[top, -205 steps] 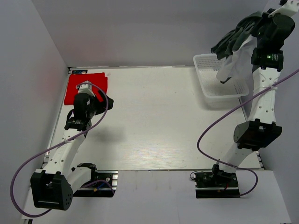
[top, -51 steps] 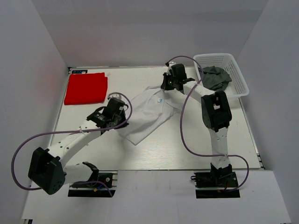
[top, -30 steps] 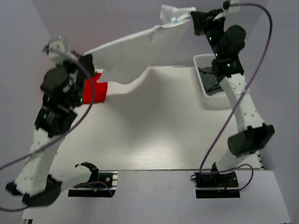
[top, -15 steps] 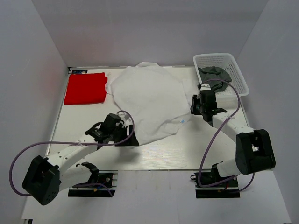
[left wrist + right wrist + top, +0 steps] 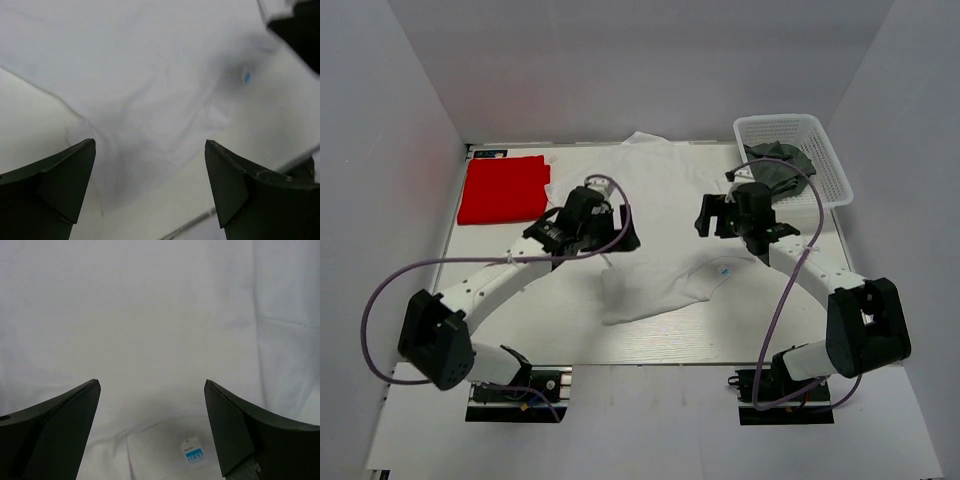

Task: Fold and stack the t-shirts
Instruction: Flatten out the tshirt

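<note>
The white t-shirt lies spread out just left of the basket. The red t-shirt sits folded, far left of the basket. The left gripper and the right gripper hang over the white one. Their fingers are wide apart and hold nothing. They do not touch the cloth.

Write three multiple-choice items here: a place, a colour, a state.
1. Where is the red t-shirt? A near right edge; B the table's far left corner; C the middle.
2. What colour is the cloth in the basket? A dark grey; B red; C yellow.
3. How are the left pincer and right pincer? A both open, empty; B both shut on fabric; C one shut.
B: it lies folded at that corner. A: a dark grey heap sits in the basket. A: both wrist views show fingers apart above the white t-shirt.
</note>
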You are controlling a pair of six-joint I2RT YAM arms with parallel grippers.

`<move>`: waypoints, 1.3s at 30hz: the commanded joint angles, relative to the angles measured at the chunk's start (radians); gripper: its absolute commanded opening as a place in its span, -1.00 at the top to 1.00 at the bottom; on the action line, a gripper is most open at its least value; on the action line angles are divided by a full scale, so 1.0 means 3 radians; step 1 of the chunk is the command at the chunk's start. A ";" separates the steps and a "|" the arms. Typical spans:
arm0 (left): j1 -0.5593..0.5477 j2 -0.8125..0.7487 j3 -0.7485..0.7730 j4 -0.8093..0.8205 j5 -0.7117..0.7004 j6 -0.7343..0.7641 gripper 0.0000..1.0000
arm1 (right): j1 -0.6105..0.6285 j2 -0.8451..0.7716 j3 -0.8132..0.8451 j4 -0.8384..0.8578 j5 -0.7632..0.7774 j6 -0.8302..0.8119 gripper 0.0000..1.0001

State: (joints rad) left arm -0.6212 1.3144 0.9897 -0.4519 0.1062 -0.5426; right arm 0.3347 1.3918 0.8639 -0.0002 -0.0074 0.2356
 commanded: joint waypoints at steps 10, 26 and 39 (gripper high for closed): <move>0.0572 0.1880 0.1808 -0.0447 -0.1361 0.0045 -1.00 | 0.0464 0.0326 -0.0266 -0.0260 -0.0128 0.0273 -0.81; 0.0854 0.2553 0.1611 -0.0288 -0.1024 -0.0006 -1.00 | 0.0464 0.0535 -0.0451 -0.0316 0.0192 0.0498 -0.81; 0.0619 0.0192 -0.1289 -0.0044 0.0125 -0.0742 -1.00 | 0.0102 0.0995 0.0432 -0.0920 0.1114 0.0064 -0.81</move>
State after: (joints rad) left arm -0.4179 1.4502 0.7410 -0.4309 -0.0723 -0.6968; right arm 0.4065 1.6588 0.9039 -0.1993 0.2207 0.3191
